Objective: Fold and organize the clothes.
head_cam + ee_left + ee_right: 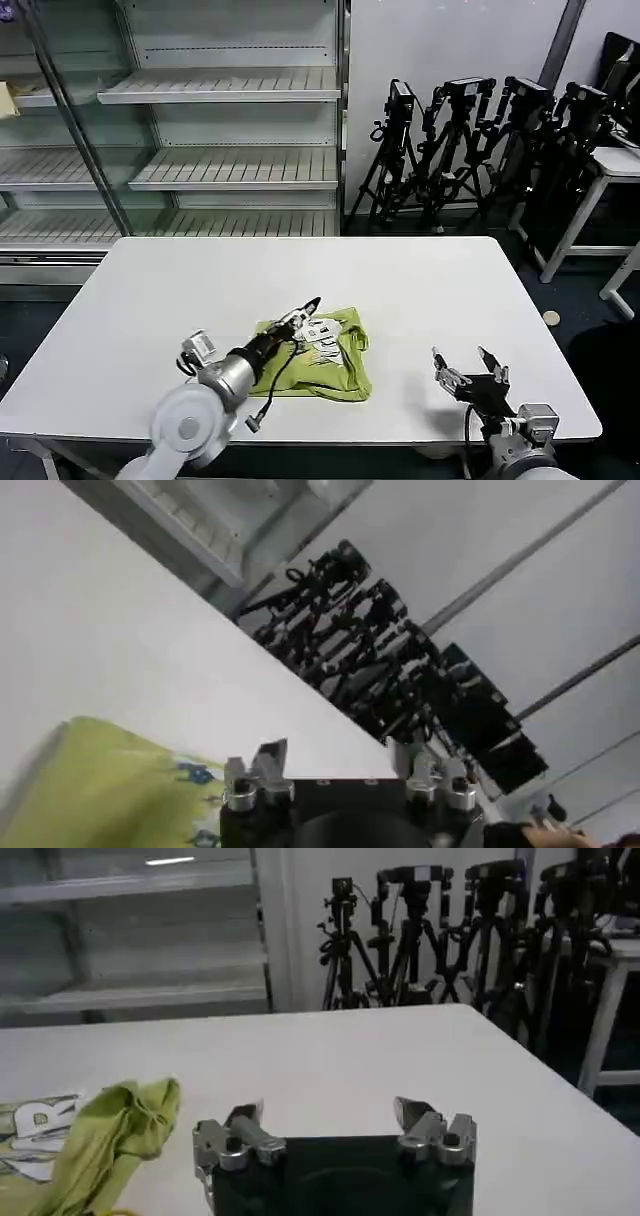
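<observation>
Hovering left gripper (308, 308) over T-shirt (335, 368); right gripper (466, 366) apart.

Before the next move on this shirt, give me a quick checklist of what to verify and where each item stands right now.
1. T-shirt lies fully on the white table, away from its edges: ok.
2. Shirt is a neat flat fold: not ok, it is bunched, with the white print showing on top.
3. Left gripper is over the shirt, fingers open, holding nothing: ok.
4. Right gripper is open and off the cloth, near the table's front edge: ok.
5. Sleeves and hem can be located: cannot tell, the folds hide them.
</observation>
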You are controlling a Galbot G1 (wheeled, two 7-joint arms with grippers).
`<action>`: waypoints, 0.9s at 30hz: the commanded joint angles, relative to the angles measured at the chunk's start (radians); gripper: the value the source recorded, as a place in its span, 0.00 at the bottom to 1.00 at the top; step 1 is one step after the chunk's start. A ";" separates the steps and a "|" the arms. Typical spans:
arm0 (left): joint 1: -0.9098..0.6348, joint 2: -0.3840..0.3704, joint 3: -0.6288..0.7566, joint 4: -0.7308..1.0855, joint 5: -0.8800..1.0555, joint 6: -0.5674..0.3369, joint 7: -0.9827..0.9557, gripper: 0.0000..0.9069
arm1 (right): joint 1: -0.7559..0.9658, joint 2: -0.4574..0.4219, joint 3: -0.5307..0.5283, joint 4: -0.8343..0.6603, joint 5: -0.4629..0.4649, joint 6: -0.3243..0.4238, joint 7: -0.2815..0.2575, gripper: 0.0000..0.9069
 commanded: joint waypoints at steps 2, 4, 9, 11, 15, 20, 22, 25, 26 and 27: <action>0.111 0.146 -0.192 -0.041 -0.004 0.057 -0.019 1.00 | 0.010 0.003 -0.009 -0.001 0.000 -0.001 -0.002 1.00; 0.136 0.164 -0.207 -0.038 -0.007 0.075 -0.021 1.00 | 0.008 0.005 -0.010 -0.001 -0.001 0.000 -0.003 1.00; 0.204 0.139 -0.171 -0.017 0.056 0.087 -0.003 1.00 | 0.004 0.014 -0.015 -0.004 -0.006 0.003 -0.005 1.00; 0.207 0.118 -0.154 0.008 0.086 0.084 0.003 1.00 | 0.003 0.016 -0.015 -0.002 -0.008 0.003 -0.004 1.00; 0.196 0.080 -0.129 0.044 0.110 0.082 0.010 1.00 | -0.008 0.012 -0.007 0.008 -0.008 0.003 -0.004 1.00; 0.172 0.058 -0.113 0.087 0.109 0.080 0.012 1.00 | -0.019 0.011 0.005 0.017 -0.008 0.003 -0.004 1.00; 0.169 0.049 -0.105 0.089 0.108 0.081 0.013 1.00 | -0.024 0.012 0.006 0.021 -0.009 0.003 -0.004 1.00; 0.168 0.035 -0.089 0.089 0.115 0.082 0.012 1.00 | -0.027 0.013 0.007 0.024 -0.010 0.003 -0.004 1.00; 0.167 0.032 -0.084 0.093 0.120 0.081 0.013 1.00 | -0.028 0.014 0.007 0.025 -0.010 0.003 -0.004 1.00; 0.166 0.028 -0.080 0.096 0.123 0.080 0.013 1.00 | -0.029 0.014 0.009 0.026 -0.010 0.003 -0.004 1.00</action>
